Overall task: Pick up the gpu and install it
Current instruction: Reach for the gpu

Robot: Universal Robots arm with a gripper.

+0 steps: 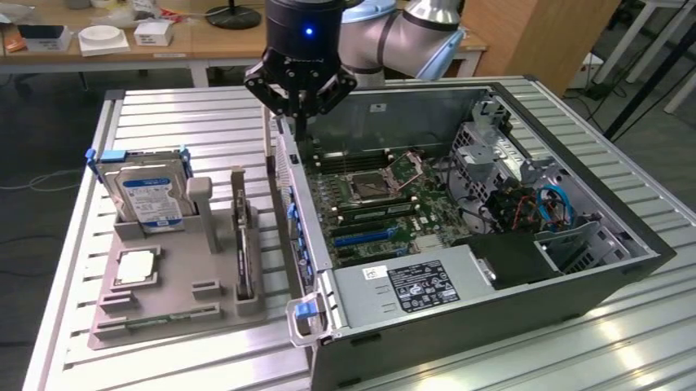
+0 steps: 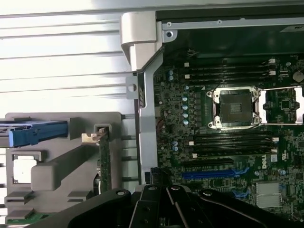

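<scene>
End effector (image 1: 300, 112) hangs vertical, pinched closed, over the case wall (image 1: 280, 163).

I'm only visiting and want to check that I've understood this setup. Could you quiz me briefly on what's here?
1. Fill in: the jaws, hanging by the open computer, are ____.
2. True or false: the jaws are holding the black card.
3. Where does the hard drive stand?
A) in the grey rack
B) inside the computer
C) on the floor

Key: 1 shut; 2 false, since the card stands on edge in the rack; 3 A.
</scene>
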